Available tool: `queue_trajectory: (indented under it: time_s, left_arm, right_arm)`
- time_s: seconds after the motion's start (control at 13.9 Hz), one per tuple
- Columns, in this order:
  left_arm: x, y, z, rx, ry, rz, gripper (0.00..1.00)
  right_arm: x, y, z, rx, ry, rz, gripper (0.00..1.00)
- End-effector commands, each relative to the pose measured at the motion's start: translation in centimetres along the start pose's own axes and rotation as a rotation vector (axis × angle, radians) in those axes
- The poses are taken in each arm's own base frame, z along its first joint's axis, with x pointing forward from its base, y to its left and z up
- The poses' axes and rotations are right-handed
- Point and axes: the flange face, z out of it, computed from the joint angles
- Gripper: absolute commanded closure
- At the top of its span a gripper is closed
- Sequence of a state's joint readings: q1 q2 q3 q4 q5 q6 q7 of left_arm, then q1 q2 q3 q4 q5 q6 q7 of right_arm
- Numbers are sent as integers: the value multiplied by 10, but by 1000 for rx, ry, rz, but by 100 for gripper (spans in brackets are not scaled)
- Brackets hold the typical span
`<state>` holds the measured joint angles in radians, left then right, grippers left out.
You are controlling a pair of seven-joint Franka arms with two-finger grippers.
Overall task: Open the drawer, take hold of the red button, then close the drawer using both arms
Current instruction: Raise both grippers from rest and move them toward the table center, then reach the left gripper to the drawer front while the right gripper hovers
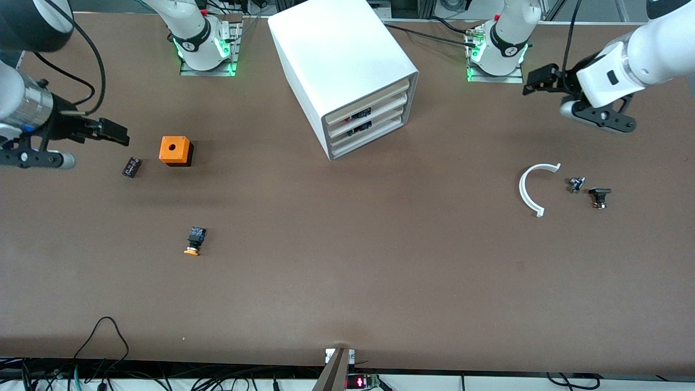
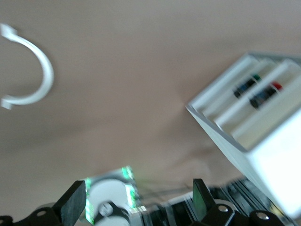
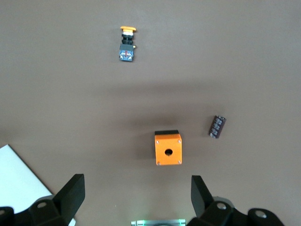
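Note:
The white cabinet (image 1: pixel 342 60) stands at the table's middle, near the arms' bases, with all its cream-fronted drawers (image 1: pixel 374 111) pushed in. In the left wrist view the red-capped button (image 2: pixel 265 93) lies in one of the upper drawers (image 2: pixel 282 101), beside a green-capped one (image 2: pixel 247 84) in the adjoining drawer. My left gripper (image 1: pixel 536 80) (image 2: pixel 137 200) hangs open and empty over the left arm's end of the table. My right gripper (image 1: pixel 115 133) (image 3: pixel 137 193) hangs open and empty over the right arm's end, near the orange box.
An orange box with a hole (image 1: pixel 175 150) (image 3: pixel 168 148), a black cylinder (image 1: pixel 131 166) (image 3: pixel 217 127) and an orange-capped button (image 1: pixel 194 241) (image 3: pixel 127 44) lie toward the right arm's end. A white curved piece (image 1: pixel 529 190) (image 2: pixel 35 70) and two small parts (image 1: pixel 576 184) (image 1: pixel 599 196) lie toward the left arm's end.

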<state>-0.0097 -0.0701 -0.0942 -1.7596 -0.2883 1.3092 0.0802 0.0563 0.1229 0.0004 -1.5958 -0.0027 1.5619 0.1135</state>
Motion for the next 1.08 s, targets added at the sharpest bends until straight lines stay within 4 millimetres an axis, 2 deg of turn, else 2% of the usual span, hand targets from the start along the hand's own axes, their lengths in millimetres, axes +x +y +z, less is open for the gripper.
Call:
queue_trajectory:
  time_s: [0.0,0.14,0.22,0.36,0.43,0.58,0.79,1.01]
  left_arm:
    - [13,11,16,-148,-76,57,0]
    - [37,13,43,-343,-118,152,0]
    - [56,10,60,-410,-130,164,0]
    - [86,7,80,-527,-71,179,0]
    - [101,2,96,-576,-32,195,0]
    - [120,-8,144,-698,43,276,0]
    - [129,-12,221,-857,148,343,0]
    - [121,20,272,-866,136,316,0]
  right_arm:
    - [16,0,16,12,17,-4,0]
    - [30,-7,30,12,25,4,0]
    - [38,-7,39,15,31,7,0]
    - [55,-10,56,18,49,8,0]
    - [63,-13,66,18,51,15,0]
    - [86,-30,81,16,57,40,0]
    - [116,-42,88,19,76,67,0]
    - [131,-58,94,23,91,80,0]
